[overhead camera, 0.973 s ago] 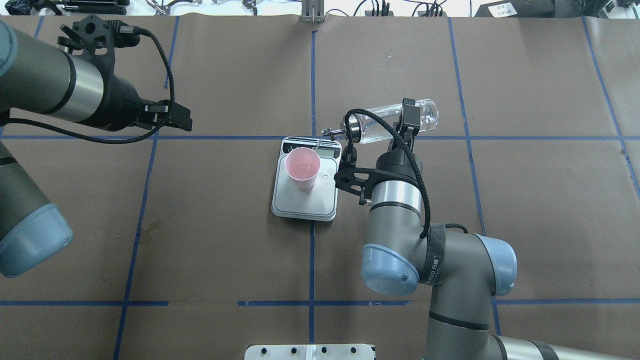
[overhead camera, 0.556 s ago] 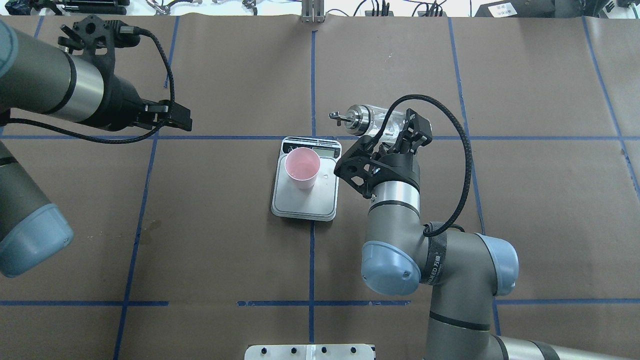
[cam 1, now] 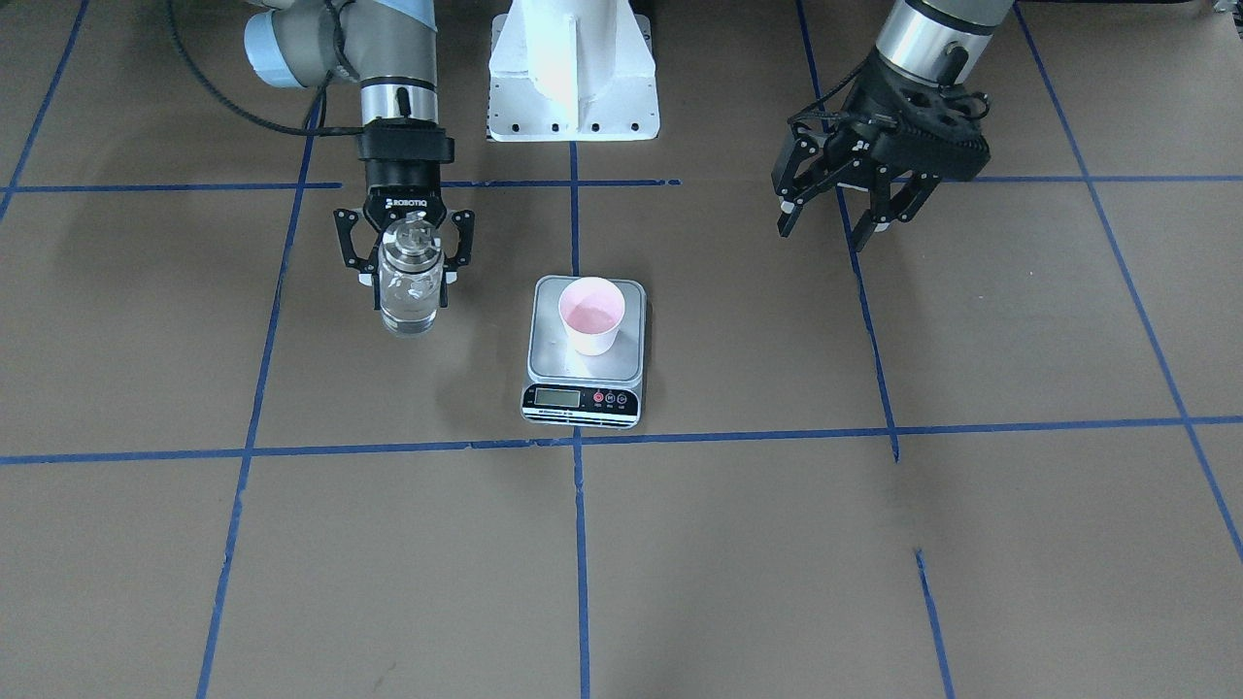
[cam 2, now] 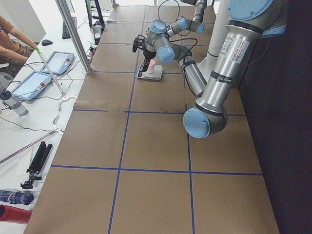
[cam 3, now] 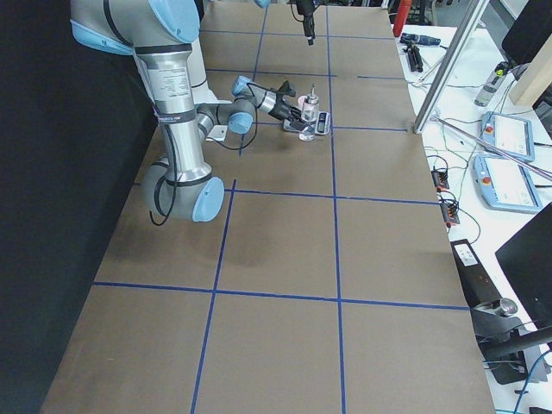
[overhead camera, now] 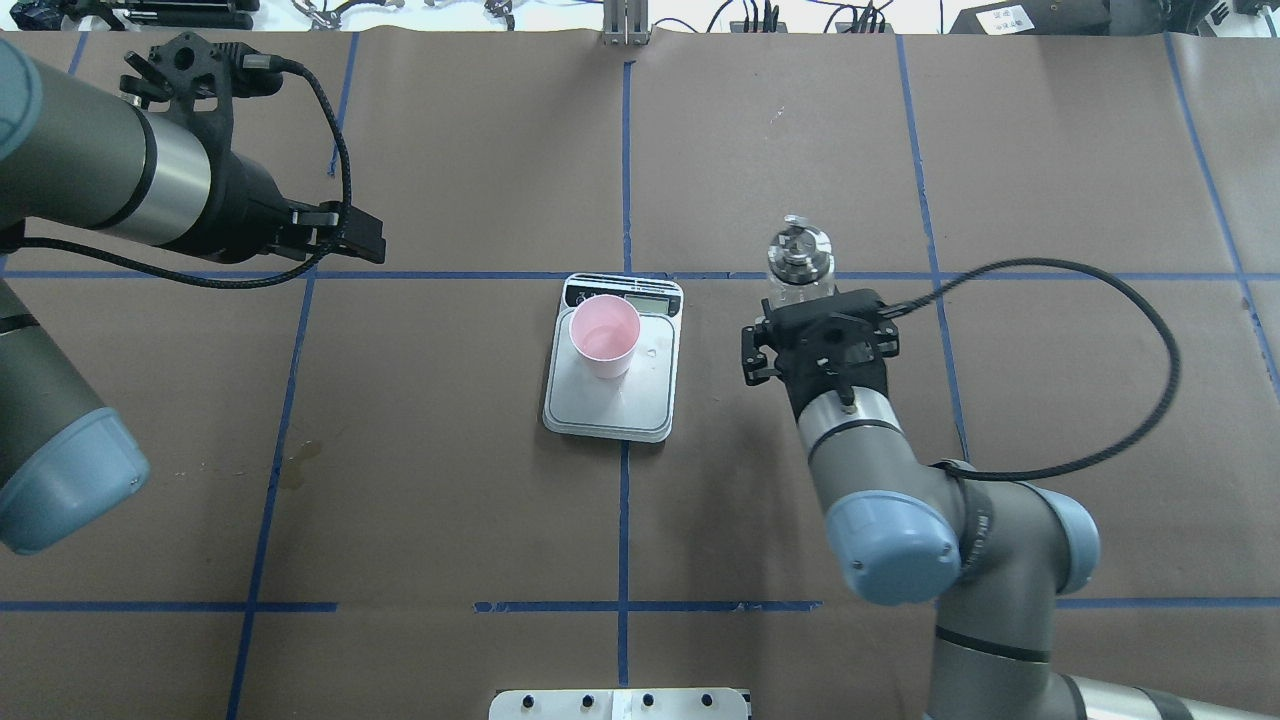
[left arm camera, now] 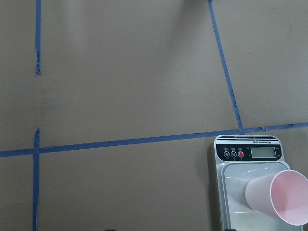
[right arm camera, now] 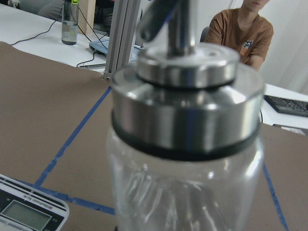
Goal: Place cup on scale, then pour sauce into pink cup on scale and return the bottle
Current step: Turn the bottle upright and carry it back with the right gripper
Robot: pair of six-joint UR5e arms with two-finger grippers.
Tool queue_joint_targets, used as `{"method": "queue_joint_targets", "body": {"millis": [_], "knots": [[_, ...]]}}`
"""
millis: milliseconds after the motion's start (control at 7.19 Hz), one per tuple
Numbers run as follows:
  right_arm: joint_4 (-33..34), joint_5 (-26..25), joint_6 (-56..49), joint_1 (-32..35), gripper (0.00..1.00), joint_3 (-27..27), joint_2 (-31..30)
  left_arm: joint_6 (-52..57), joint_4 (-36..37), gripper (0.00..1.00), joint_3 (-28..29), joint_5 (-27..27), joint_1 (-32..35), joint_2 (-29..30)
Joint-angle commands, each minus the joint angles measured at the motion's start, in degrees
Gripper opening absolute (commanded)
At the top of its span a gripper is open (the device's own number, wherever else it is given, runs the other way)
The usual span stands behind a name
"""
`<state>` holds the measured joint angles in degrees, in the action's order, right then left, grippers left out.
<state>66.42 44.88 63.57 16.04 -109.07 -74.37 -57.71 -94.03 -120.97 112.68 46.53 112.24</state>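
A worktop covered in brown paper (overhead camera: pixel 450 480) and marked into squares with blue tape lines (overhead camera: pixel 624 150) holds a flat rectangular kitchen scale (overhead camera: pixel 608 405) with a silver-grey platform and a black display strip. The scale sits near the middle of the worktop, across the central tape line, and its display strip faces the far edge, away from the robot.

A small pale pink paper cup (overhead camera: pixel 604 336) stands upright on the platform. It is near the middle of the platform. A small wet spot (overhead camera: pixel 652 351) shows on the bare platform just beside the cup.

The right gripper (cam 1: pixel 408 280) is clenched around a small clear glass bottle (cam 1: pixel 408 306) with a silver metal cap and pour spout, one finger on each side of the glass. The bottle is upright with its spout pointing up. It is on the robot's right of the scale, near it but clearly apart, by the tape line that runs past the scale's display end. Clear, colourless sauce (cam 1: pixel 409 316) shows through the lower glass. The bottle's base is clear of the worktop.

The left gripper (cam 1: pixel 833 228) is released, its fingers spread with nothing between them. It hangs above the left part of the worktop, well apart from the scale.

In the right wrist view, a person in a brown shirt (right arm camera: pixel 243 33) sits beyond the far edge.
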Motion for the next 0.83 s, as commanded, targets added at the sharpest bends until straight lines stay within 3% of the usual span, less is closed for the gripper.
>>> {"method": "queue_joint_targets", "body": {"millis": [0, 417, 695], "knots": [[-4.8, -0.6, 17.6, 0.0, 0.00, 0.2, -4.8, -0.8, 0.1, 0.81, -0.1, 0.0, 0.0, 0.2], [-4.8, -2.7, 19.6, 0.0, 0.00, 1.8, -10.9, -1.2, 0.2, 0.81, -0.2, -0.3, 0.0, 0.5], [-4.8, -4.3, 23.7, 0.0, 0.00, 2.8, -11.7, -1.3, 0.2, 0.81, -0.3, -0.3, -0.1, 0.7]]}}
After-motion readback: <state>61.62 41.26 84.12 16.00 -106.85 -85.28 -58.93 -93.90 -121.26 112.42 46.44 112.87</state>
